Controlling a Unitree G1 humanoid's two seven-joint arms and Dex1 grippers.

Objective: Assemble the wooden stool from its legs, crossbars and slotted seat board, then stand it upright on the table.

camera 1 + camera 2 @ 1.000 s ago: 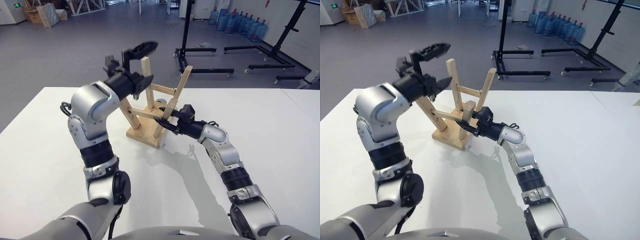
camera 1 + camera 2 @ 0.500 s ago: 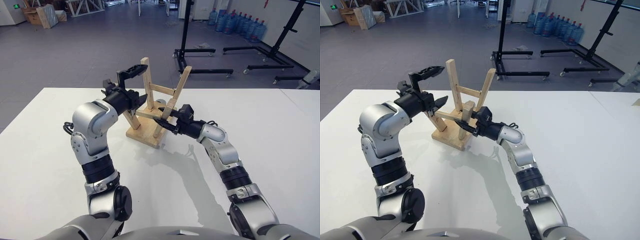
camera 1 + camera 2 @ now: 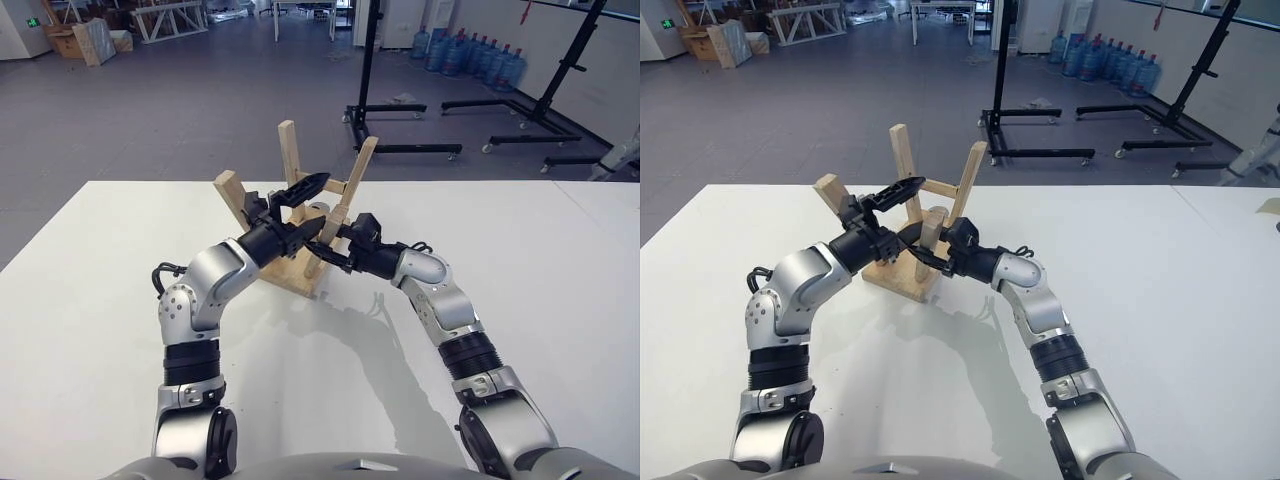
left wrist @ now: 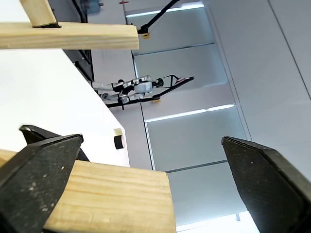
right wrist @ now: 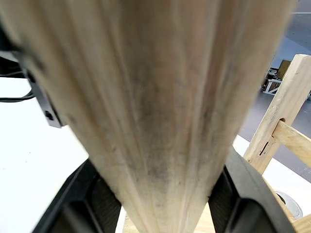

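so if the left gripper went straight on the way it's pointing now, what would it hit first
Probably the stool leg clamped by the right gripper: the open left gripper points at its top end, though depth is unclear.

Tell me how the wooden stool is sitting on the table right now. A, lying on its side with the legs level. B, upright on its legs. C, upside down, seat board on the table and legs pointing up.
C: the seat board is down on the table and the legs stick up from it.
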